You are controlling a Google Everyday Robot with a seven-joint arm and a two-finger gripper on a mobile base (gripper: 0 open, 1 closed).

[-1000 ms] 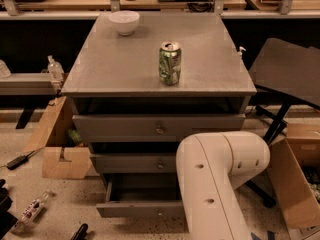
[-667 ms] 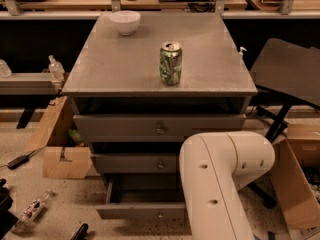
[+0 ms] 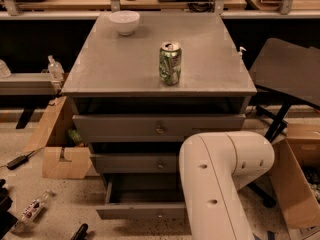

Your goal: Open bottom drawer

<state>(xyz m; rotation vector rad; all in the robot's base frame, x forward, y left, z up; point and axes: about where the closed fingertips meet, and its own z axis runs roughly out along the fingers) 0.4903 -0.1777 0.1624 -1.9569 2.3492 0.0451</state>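
The grey cabinet (image 3: 160, 69) has three drawers. The bottom drawer (image 3: 140, 211) stands pulled out, with its shallow grey box showing and a small knob on its low front. The middle drawer (image 3: 135, 163) and the top drawer (image 3: 160, 129) sit further in. My white arm (image 3: 220, 179) fills the lower right, in front of the drawers' right side. The gripper itself is hidden behind or below the arm.
A green can (image 3: 170, 63) and a white bowl (image 3: 124, 22) stand on the cabinet top. Cardboard boxes lie at the left (image 3: 60, 149) and right (image 3: 297, 184). A dark table (image 3: 290, 74) is at the right. Small clutter lies on the floor at the lower left.
The arm has shifted slightly to the right and down. The bottom drawer stays pulled out as before.
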